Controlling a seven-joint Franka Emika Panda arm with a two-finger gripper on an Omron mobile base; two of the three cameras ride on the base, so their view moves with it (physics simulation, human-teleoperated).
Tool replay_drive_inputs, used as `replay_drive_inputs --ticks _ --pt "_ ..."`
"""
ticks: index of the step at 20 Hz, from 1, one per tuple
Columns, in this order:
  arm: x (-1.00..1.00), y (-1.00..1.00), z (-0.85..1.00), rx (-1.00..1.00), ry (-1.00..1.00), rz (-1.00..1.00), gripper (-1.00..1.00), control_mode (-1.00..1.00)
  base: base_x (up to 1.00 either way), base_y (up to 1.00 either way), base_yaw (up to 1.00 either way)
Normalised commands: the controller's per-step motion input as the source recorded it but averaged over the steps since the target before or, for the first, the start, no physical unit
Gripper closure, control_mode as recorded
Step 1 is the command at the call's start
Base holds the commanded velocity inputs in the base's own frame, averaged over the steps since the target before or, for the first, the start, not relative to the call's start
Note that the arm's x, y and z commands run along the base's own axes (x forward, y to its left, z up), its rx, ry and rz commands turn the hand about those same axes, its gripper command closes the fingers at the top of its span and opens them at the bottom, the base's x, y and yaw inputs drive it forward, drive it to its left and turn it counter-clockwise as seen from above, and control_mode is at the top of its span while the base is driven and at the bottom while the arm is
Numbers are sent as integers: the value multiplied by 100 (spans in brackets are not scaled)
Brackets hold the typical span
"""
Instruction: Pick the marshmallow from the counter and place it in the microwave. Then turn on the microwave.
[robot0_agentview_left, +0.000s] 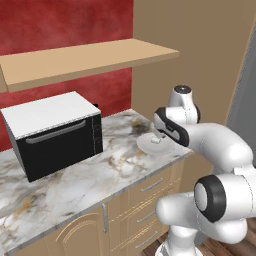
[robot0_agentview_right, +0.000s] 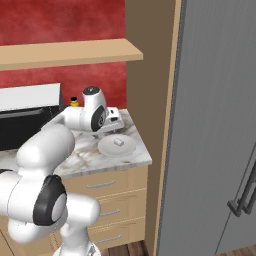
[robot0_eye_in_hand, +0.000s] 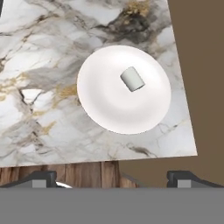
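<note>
A tall flat grey panel (robot0_agentview_right: 215, 125) with a dark vertical handle fills the right of the right base view; its top and bottom are cut off by the frame.

One counter (robot0_agentview_left: 75, 185), white-grey marbled stone with gold and dark veining, runs across the middle of the left base view. Below it are light tan wooden fronts: three drawers with silver handles count clearly in the right base view, and one arched cabinet door shows at lower left of the left base view.

One tan wooden shelf (robot0_agentview_left: 85, 57) spans the upper left, against a mottled red wall.

One boxy black appliance with a flat white top (robot0_agentview_left: 57, 132) stands at centre left on the counter, a grey bar handle across its front. Its left end is cut off in the right base view.

One round white plate (robot0_eye_in_hand: 124, 89), smooth and shallow, lies near the counter's right end, at the centre of the hand view.

The gripper (robot0_eye_in_hand: 111, 178) sits at the bottom edge of the hand view; its two dark fingers (robot0_eye_in_hand: 41, 178) stand wide apart, holding nothing, above and clear of the plate.

One marshmallow (robot0_eye_in_hand: 132, 79), a small off-white stubby cylinder, rests on the plate, right of its centre.

A tiny yellow object (robot0_agentview_right: 74, 103) behind the arm is too small to identify.
</note>
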Motion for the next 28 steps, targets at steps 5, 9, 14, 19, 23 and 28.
replay_drive_inputs --ticks 5,9,14,19,23,28 --pt "18 2 -13 0 0 3 -100 -100 0 0 0" --pt "19 1 -13 0 0 3 -100 -100 0 0 0" --pt "16 1 -10 0 0 3 -100 -100 0 0 0" --pt "14 1 -11 0 1 4 -100 -100 0 0 0" --pt "12 0 -12 0 3 4 -100 -100 0 0 0" --pt "16 2 -14 0 3 3 -100 -100 0 0 0"
